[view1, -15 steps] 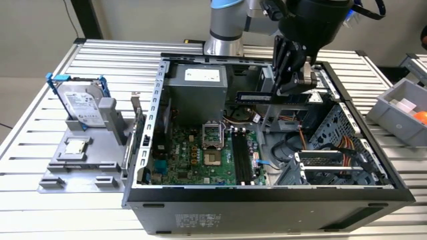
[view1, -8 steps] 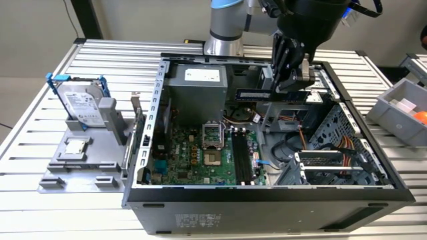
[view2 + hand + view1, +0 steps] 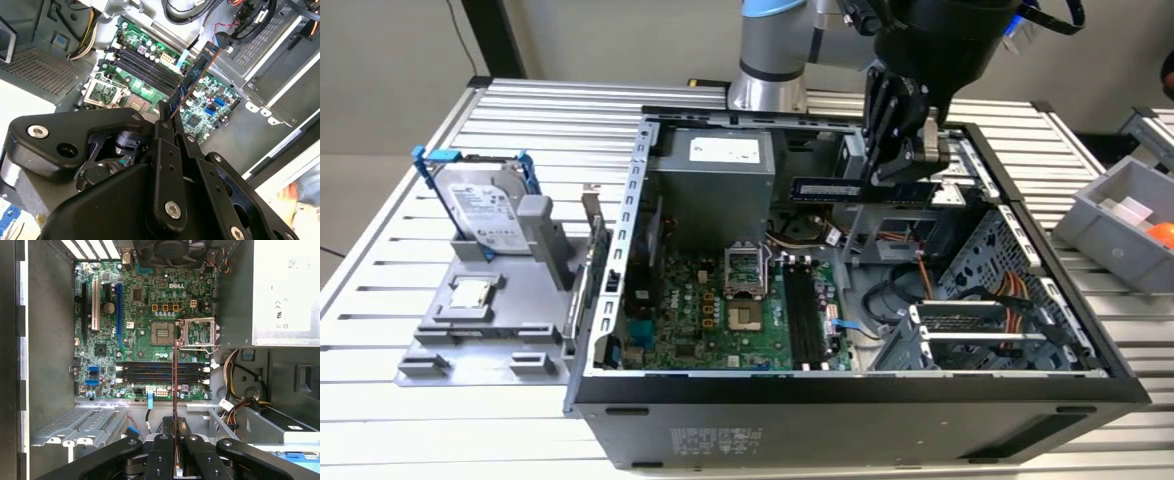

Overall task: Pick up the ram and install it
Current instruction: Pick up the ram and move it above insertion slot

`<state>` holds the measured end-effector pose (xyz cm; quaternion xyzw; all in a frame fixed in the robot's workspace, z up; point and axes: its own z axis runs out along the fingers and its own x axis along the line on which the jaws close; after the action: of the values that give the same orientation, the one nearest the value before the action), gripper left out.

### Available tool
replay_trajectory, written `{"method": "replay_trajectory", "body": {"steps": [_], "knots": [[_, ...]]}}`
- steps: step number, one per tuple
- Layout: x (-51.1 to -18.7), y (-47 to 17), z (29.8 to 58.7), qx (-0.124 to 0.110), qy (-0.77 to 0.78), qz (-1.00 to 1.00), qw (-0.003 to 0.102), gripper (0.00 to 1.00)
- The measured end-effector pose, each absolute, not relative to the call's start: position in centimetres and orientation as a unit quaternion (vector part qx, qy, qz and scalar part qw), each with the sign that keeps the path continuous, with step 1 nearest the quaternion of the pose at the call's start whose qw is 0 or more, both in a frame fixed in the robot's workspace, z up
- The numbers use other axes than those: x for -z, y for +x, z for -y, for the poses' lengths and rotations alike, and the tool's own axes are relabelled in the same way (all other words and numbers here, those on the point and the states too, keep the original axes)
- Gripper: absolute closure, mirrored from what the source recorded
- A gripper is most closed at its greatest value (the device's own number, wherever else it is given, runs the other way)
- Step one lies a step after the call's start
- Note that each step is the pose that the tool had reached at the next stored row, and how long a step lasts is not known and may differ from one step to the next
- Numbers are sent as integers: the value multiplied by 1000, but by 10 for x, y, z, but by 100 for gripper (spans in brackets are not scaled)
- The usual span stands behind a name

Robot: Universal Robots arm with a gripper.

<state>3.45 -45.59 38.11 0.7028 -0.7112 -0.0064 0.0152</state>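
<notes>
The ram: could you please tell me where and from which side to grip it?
Probably across its two flat faces, from above along the upper long edge, as the gripper holds the ram: it is thin and flat, and the lower edge is left free for the slots.

Robotics lab or workshop: slatted aluminium bench (image 3: pixel 400 420), opened computer case (image 3: pixel 854 388), grey parts bin (image 3: pixel 1118 218)

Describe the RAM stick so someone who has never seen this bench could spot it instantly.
Find the open computer case. Above its green motherboard, the black gripper clamps the ram: a long, thin dark stick, the only part held in the air.
</notes>
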Motion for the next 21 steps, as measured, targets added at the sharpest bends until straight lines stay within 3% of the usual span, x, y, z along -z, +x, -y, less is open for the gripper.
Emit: {"method": "replay_trajectory", "body": {"steps": [21], "knots": [[-381, 35, 456, 8, 645, 764, 15, 100]]}}
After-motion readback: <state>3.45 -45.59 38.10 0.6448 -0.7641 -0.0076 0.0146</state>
